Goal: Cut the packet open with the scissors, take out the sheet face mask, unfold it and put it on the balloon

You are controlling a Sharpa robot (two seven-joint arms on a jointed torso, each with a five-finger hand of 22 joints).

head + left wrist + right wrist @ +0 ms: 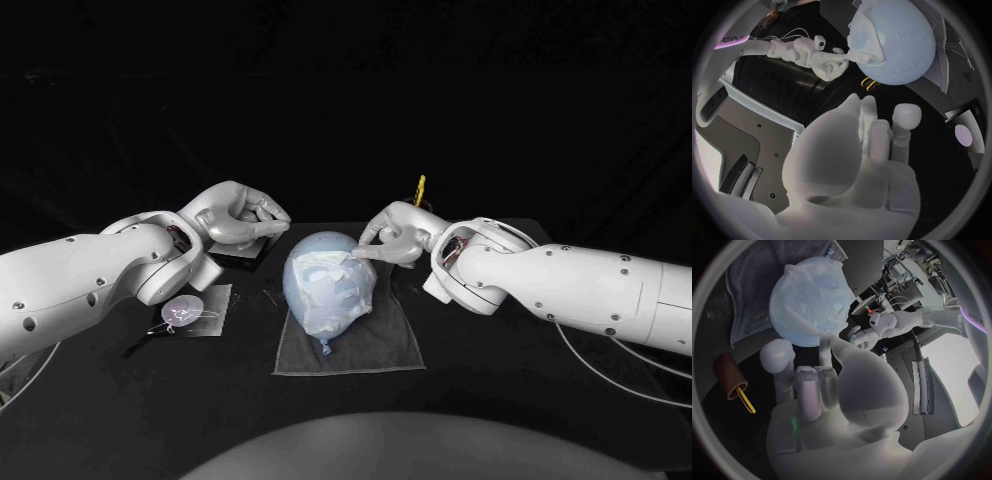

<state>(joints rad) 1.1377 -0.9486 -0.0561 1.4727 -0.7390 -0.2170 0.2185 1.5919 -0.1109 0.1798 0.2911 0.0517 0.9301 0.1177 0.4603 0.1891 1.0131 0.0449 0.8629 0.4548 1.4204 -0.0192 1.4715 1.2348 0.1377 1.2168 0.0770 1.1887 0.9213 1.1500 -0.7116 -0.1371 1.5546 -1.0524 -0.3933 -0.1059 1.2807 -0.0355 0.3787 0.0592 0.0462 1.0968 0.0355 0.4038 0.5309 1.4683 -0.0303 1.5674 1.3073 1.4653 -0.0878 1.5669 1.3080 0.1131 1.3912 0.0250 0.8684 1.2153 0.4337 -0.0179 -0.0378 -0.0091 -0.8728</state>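
A pale blue balloon (329, 290) lies on a grey cloth (378, 350) in the middle of the table. The white sheet mask (340, 268) is spread over its rounder end. My right hand (389, 237) is at the balloon's far right side. One fingertip (826, 341) and the thumb pinch the mask edge on the balloon (809, 302) between them. My left hand (242, 222) hovers off the balloon's far left, fingers curled in, with nothing in them. The left wrist view shows the right hand (826, 59) against the balloon (895, 42).
The yellow-handled scissors (420, 190) stand in a brown holder (728, 374) behind my right hand. The opened packet (193, 312) lies at the left of the cloth. A black block (240, 256) sits under my left hand.
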